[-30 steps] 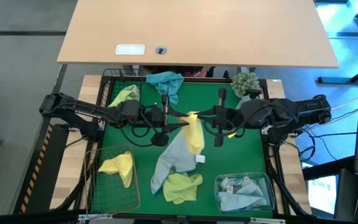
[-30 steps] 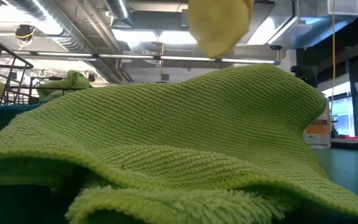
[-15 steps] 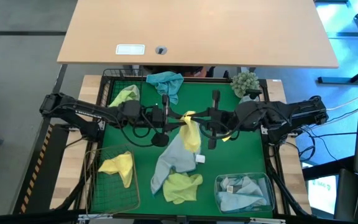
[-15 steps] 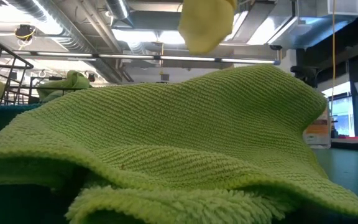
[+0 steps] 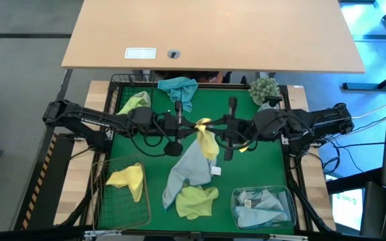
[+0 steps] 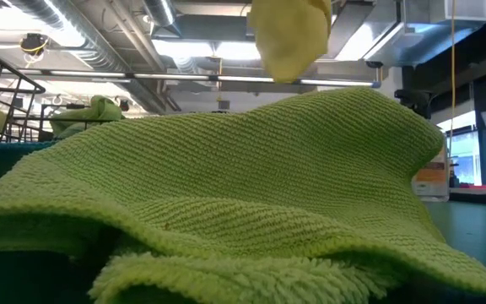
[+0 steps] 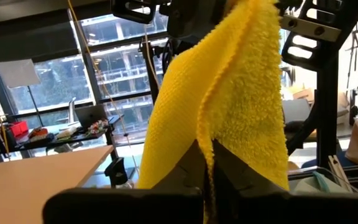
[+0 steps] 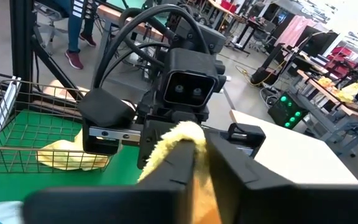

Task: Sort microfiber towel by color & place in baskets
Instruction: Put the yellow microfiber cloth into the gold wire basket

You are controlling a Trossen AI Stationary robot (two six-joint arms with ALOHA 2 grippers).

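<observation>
A yellow towel [image 5: 206,139] hangs in mid-air over the middle of the green mat, between my two grippers. My left gripper [image 5: 194,126] comes from the left and is shut on it; my right gripper [image 5: 214,126] faces it from the right, starting to open on it. In the low view the towel's lower end [image 6: 289,38] hangs high above a lime towel [image 6: 226,194]. The tan wire basket [image 5: 106,204] at the near left holds another yellow towel [image 5: 127,178]. A grey-blue towel [image 5: 186,167] and the lime towel [image 5: 196,201] lie on the mat. My left gripper pinches a fold of the yellow towel [image 7: 215,144] between its two fingers, coming level from the table's left. The cloth runs from the fingers toward the other gripper and is lifted clear. My right gripper has the towel's upper edge [image 8: 182,134] between its two fingers, level from the table's right, facing the left gripper closely. The towel hangs slack below the fingers, clear of the mat.
The black wire basket [image 5: 116,87] at the far left holds a lime towel [image 5: 134,102], and a teal towel [image 5: 179,88] lies to the right of it. A clear tub [image 5: 236,201] at the near right holds grey-blue towels. A potted plant [image 5: 265,88] stands far right.
My left gripper has shut on the yellow towel beside the right gripper's hold. My right gripper has moved a little toward the table's left, bringing the towel to it. The towel's hanging part has drawn up shorter and swung slightly left.
</observation>
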